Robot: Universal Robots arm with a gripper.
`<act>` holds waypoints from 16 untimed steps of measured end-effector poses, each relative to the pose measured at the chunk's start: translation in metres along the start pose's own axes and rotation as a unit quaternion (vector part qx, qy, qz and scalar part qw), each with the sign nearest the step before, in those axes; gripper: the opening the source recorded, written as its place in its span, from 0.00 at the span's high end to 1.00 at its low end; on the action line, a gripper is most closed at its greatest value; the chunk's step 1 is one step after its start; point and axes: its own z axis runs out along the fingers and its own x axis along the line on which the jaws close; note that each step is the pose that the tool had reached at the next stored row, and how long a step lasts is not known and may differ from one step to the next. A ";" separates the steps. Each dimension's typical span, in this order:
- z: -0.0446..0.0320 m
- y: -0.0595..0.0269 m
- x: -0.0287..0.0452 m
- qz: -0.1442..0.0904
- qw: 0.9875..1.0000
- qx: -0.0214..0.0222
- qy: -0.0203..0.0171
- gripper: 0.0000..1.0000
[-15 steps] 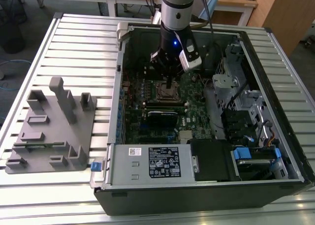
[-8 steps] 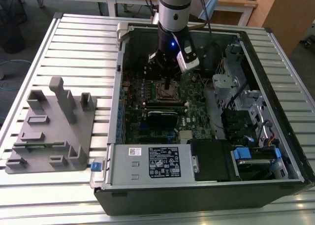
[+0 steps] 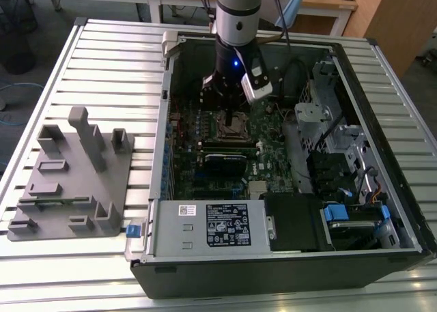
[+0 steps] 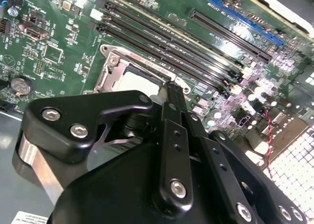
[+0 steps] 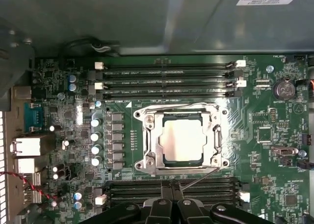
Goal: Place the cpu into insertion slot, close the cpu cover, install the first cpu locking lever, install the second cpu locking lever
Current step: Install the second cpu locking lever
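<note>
Gripper (image 5: 171, 187) fingers are sitting pressed together, gripping nothing, hovering just beside the insertion slot (image 5: 142, 138), where the cpu (image 5: 182, 139) is lying under the cpu cover (image 5: 217, 136).

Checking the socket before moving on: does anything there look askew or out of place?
One thing: a thin metal lever sticks out at a slant from the cpu cover's corner, near the gripper. The cpu sits square in the insertion slot.

The motherboard (image 5: 196, 77) carries 1 cpu (image 5: 182, 139), 1 insertion slot (image 5: 149, 140) and 1 cpu cover (image 5: 218, 136). 1 computer case (image 3: 382, 209) and 1 grey fixture (image 3: 72, 179) sit on the table (image 3: 116, 52).
</note>
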 end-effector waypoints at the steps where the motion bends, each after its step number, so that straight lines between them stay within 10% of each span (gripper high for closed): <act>1: 0.0002 -0.0006 0.0007 0.000 1.000 0.000 0.000 0.89; 16: 0.0026 -0.0033 0.0037 0.000 1.000 0.002 0.000 0.89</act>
